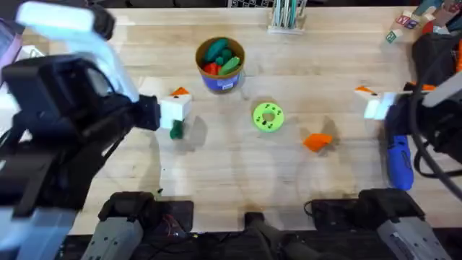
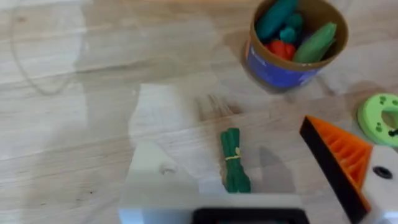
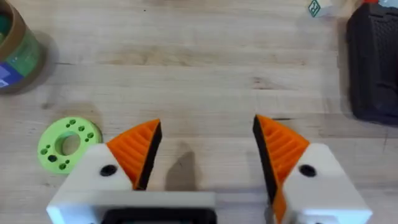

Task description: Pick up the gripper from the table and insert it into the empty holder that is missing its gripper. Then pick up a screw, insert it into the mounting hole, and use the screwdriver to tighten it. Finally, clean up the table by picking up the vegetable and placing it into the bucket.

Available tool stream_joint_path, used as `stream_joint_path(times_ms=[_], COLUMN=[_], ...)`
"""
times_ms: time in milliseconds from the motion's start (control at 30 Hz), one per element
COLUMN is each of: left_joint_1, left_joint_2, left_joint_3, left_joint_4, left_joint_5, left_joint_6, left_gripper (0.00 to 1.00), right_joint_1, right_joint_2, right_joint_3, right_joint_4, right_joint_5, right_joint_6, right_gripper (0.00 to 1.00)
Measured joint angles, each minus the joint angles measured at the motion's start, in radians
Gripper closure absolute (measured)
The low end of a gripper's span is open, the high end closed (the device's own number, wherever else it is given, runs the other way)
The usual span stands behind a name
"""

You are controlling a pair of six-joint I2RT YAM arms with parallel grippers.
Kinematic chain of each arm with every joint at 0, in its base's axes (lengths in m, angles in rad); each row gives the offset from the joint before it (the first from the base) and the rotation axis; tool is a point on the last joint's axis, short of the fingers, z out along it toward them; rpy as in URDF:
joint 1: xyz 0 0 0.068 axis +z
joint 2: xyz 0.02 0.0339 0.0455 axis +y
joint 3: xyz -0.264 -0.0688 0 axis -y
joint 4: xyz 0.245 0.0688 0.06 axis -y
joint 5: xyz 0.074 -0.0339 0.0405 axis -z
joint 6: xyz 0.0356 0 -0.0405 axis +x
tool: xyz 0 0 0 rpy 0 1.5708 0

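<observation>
The orange gripper wedge point(image 1: 317, 141) lies on the table right of centre. My left gripper point(image 1: 175, 110) point(image 2: 236, 146) is open: one finger carries an orange pad point(image 2: 343, 155), the other is the bare white holder point(image 2: 158, 180). The dark green vegetable point(image 1: 176, 130) point(image 2: 234, 163) lies on the wood between those two fingers. The bucket point(image 1: 220, 63) point(image 2: 292, 40) stands behind it, holding toy vegetables. My right gripper point(image 1: 369, 101) point(image 3: 205, 134) is open over bare wood at the right, both orange pads in place. The blue screwdriver point(image 1: 399, 160) lies near it. The screw is out of view.
A lime-green disc with holes point(image 1: 268, 117) point(image 3: 67, 144) point(image 2: 380, 118) sits mid-table, between the bucket and the wedge. A black object point(image 3: 373, 62) occupies the far right. A rack point(image 1: 287, 18) and small blocks point(image 1: 404, 22) stand along the back edge.
</observation>
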Motion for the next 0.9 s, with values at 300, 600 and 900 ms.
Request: stream_joint_path(times_ms=[300,600,900], left_joint_1=[0.000,0.000,-0.154], left_joint_2=[0.293,0.549,0.333], left_joint_3=[0.001,0.007,0.099], left_joint_4=[0.075,0.036,-0.019], left_joint_5=[0.018,0.070,0.112], left_joint_6=[0.015,0.017,0.021], left_gripper=[0.014,0.705,0.015], right_joint_1=[0.000,0.000,0.000], right_joint_2=[0.047,0.047,0.047], right_joint_3=[0.017,0.017,0.017], right_joint_4=[0.014,0.013,0.013], right_joint_5=[0.000,0.000,0.000], right_joint_6=[0.000,0.000,0.000], right_gripper=[0.102,0.102,0.103])
